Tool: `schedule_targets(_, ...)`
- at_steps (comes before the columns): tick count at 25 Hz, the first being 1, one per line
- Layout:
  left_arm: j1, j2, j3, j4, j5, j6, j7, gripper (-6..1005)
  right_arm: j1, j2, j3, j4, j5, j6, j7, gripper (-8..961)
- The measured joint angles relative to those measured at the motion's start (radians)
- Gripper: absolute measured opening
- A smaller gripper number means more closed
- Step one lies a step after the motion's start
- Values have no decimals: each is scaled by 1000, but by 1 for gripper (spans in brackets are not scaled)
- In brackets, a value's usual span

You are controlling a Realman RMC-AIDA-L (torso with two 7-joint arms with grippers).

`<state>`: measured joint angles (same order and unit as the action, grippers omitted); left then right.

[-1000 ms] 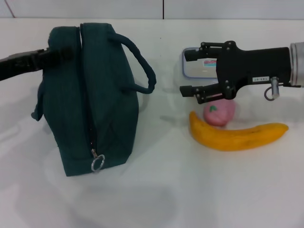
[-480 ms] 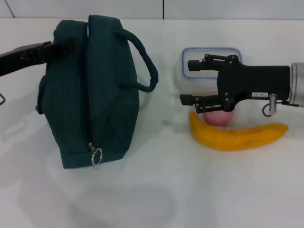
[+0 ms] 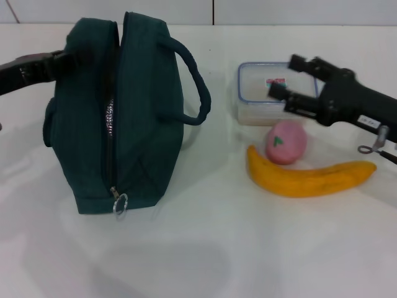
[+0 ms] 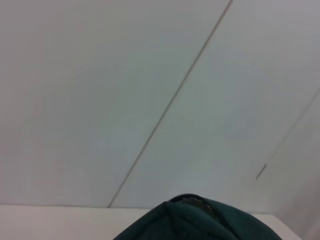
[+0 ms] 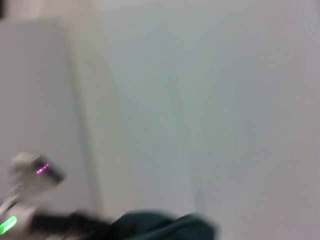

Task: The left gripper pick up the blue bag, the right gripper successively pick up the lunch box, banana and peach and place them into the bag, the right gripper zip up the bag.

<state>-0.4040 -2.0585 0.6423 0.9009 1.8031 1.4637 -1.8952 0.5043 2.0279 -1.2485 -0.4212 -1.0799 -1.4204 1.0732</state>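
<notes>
The dark teal-blue bag [image 3: 118, 118] stands upright on the white table, its top zipper partly open, with a ring pull [image 3: 120, 202] at the near end. My left gripper [image 3: 62, 62] reaches in from the left and is shut on the bag's far top edge. The clear lunch box [image 3: 273, 93] with a blue rim lies at the right. My right gripper [image 3: 286, 77] hovers open over the box, tilted, fingers pointing left. The pink peach [image 3: 285, 142] sits just in front of the box. The yellow banana [image 3: 310, 177] lies in front of the peach. The bag's top [image 4: 200, 222] shows in the left wrist view.
The bag's looped handle [image 3: 192, 81] hangs out toward the lunch box. White table stretches in front of the bag and fruit. A tiled wall stands behind. In the right wrist view the bag [image 5: 165, 227] and the left arm [image 5: 30, 200] show blurred.
My right gripper has swung back to the right, tilting, and uncovered the peach. The bag has shifted and its zipper gap has widened at the top.
</notes>
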Motion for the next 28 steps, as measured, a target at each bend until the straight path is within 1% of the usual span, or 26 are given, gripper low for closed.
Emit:
schedule_targets(5,-31,-5,16,-13,28,1,36,157,-1,0,-8,221,278,-32,-121,843)
schedule_targets(8,-43,-7,16,-28,32,-2,58,135,3,0,-7,329,420,-36,-51,843)
schedule_targets(11,-52,-15,16,-35,28,-3,85,109,-4,0,2,397,497,-54,29,843)
schedule_targets(12,-57,-18,16,-37,27,-3,96,109,-9,0,18,432,522,-78,64,843)
schedule_targets(13,-62,-21,17,-37,27,-4,106,109,-9,0,21,436,526,-83,71,843)
schedule_targets(16,-76,-23,17,-38,32,-4,114,109,-1,0,73,500,535,-113,159,843)
schedule_targets(20,-88,-23,21,-39,34,-5,115,108,4,0,91,520,512,-92,249,842)
schedule_targets(23,-88,-23,27,-39,35,-5,115,108,19,0,91,514,439,-59,312,842)
schedule_targets(28,-86,-20,28,-36,36,-4,118,108,60,0,87,500,326,-13,333,842)
